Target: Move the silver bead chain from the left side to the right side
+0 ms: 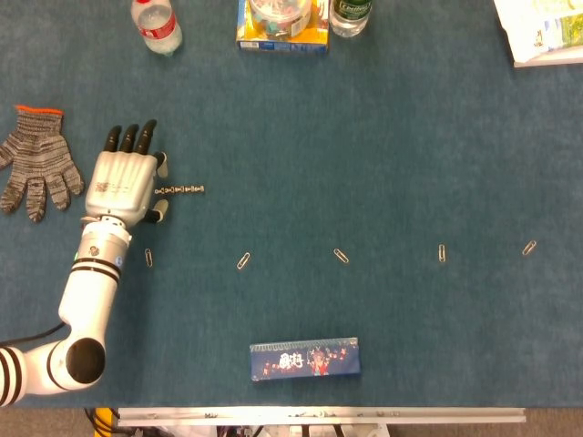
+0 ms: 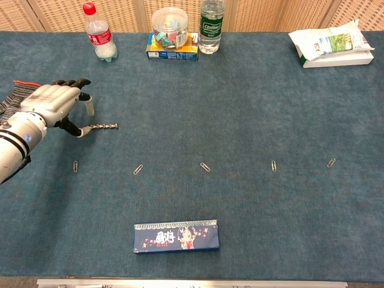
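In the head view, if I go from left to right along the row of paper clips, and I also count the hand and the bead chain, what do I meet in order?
Left hand → first paper clip → silver bead chain → second paper clip → third paper clip → fourth paper clip → fifth paper clip.

Left hand [image 2: 53,102] open, fingers [image 2: 89,105] beside silver bead chain [image 2: 103,126]

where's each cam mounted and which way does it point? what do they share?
Head view: high above the table, looking almost straight down; shows the left hand and its arm beside the silver bead chain.
Chest view: lower, at the near edge, tilted toward the far bottles and wicker screen; left hand enters at the left.
Shared: hand, chain, paper clips, blue box. Right hand in neither.
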`<state>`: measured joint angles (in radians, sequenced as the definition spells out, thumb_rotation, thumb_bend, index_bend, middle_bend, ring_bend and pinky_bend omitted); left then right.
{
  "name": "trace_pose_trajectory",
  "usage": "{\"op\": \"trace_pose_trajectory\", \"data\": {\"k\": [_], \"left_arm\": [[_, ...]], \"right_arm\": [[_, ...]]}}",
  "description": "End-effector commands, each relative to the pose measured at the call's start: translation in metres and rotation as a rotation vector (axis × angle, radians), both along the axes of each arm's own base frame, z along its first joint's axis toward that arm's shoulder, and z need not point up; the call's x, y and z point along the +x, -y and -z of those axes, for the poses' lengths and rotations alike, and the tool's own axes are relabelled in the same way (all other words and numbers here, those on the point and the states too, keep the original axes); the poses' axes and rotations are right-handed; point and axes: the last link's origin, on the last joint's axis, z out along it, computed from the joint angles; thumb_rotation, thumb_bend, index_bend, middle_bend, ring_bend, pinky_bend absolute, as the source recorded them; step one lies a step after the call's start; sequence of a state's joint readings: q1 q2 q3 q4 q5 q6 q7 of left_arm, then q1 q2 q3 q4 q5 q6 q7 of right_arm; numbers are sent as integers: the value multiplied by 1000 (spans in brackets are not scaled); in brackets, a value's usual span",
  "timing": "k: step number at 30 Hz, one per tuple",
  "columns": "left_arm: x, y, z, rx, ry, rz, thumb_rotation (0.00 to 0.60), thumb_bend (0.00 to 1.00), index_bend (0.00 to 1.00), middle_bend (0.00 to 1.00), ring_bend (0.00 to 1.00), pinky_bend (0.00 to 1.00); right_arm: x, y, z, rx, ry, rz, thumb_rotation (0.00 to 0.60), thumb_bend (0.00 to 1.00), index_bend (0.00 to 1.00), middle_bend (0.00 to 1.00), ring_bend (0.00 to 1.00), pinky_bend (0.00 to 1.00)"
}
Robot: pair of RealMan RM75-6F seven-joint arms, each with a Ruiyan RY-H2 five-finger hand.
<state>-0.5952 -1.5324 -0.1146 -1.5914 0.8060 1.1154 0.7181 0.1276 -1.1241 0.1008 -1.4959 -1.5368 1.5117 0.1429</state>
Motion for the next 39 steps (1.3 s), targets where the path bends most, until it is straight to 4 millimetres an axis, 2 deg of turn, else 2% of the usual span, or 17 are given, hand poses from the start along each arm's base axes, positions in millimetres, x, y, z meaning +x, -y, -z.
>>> {"op": "trace_pose_trajectory", "data": {"k": [1, 9, 20, 29, 39], "left_arm": [[2, 0, 2, -3, 4, -1, 600, 270, 396, 30, 0, 0], [2, -3, 11, -13, -35, 8, 600, 270, 412, 30, 0, 0], [2, -9, 17, -2, -38, 6, 600, 270, 386, 29, 0, 0], [2, -10, 19, -14, -34, -4, 600, 270, 451, 29, 0, 0], [1, -12, 23, -5, -23, -38, 600, 270, 469, 30, 0, 0]], "right_arm": [[0, 0, 0, 0, 0, 0, 600, 255, 299, 308, 230, 347], [0, 0, 0, 2, 0, -1, 600, 255, 300, 308, 230, 347], [-1, 0, 1, 5, -1, 2, 600, 254, 299, 308, 230, 347], [-1, 0, 1, 6, -2, 3, 600, 255, 300, 308, 230, 347], [-1, 0, 1, 8, -3, 5, 600, 254, 300, 308, 230, 347]]}}
